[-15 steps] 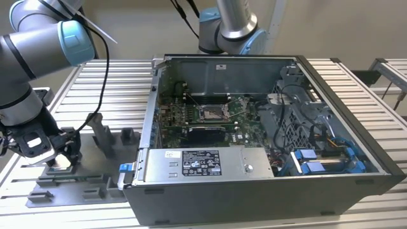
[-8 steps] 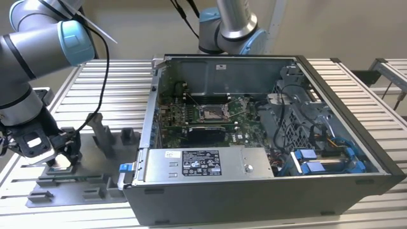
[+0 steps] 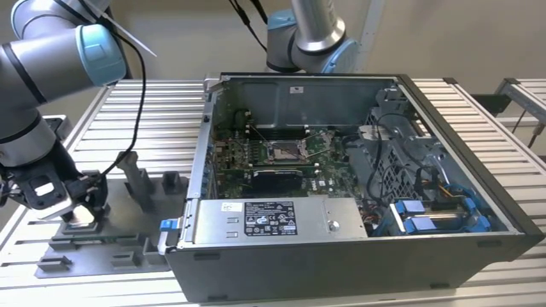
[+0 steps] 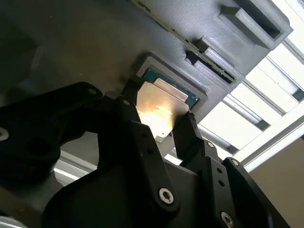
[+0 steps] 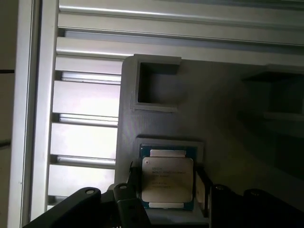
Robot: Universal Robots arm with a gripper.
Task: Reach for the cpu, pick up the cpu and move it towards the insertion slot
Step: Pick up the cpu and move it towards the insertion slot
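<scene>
- In the second wrist view, the chip (image 4: 166,97) had its edge nearest the gripper (image 4: 156,104) hidden behind the gripper's black body.
- In the first wrist view, the gripper's body was cut off at the frame edge.
- In the exterior view, the socket (image 3: 286,150), well away from the gripper, showed its levers as thin rods at its sides.

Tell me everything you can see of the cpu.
The cpu is a flat square chip: a silvery, metal-looking lid with a thin green board rim around it. It lies flat, lid up, in a recess of the grey tray, with the gripper straddling two opposite sides; contact is unclear.
</scene>
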